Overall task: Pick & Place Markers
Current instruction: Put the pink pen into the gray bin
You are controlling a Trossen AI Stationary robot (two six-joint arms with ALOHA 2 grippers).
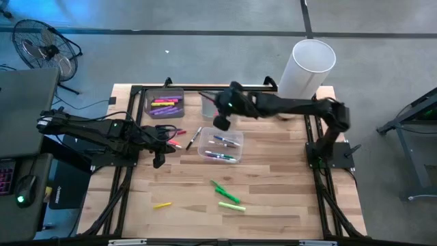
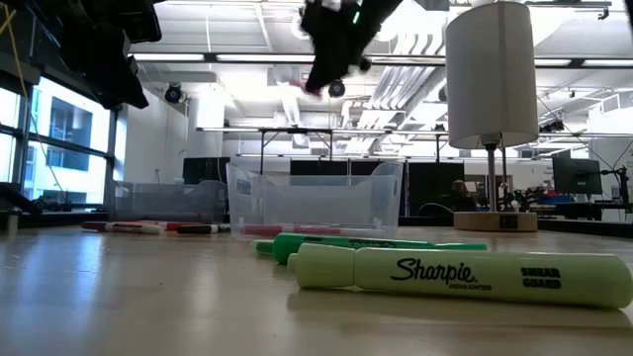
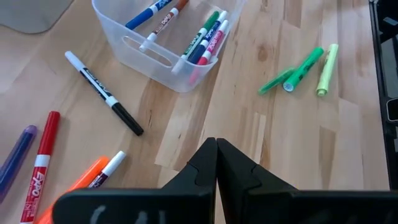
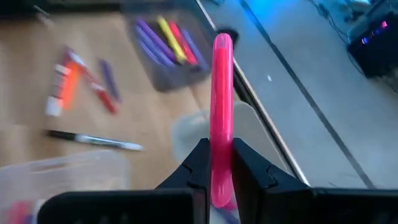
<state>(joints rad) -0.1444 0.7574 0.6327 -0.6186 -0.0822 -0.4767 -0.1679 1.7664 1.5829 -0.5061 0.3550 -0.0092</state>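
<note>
Gripping a pink marker (image 4: 221,112), the right hand (image 1: 222,121) is held above the desk (image 1: 273,198) at 12 o'clock of the clear bin (image 1: 220,147). The left hand (image 1: 160,158), fingers pressed together and empty, is seen at 9 o'clock of it.

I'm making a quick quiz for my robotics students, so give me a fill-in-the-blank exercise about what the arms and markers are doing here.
1. The right gripper is shut on a ____ marker.
2. The left gripper is shut and holds ____.
3. The grey bin sits at the table's far ____ corner in the high view.
4. Two green markers lie on the ____, outside the clear bin.

Missing words: pink; nothing; left; table
</note>
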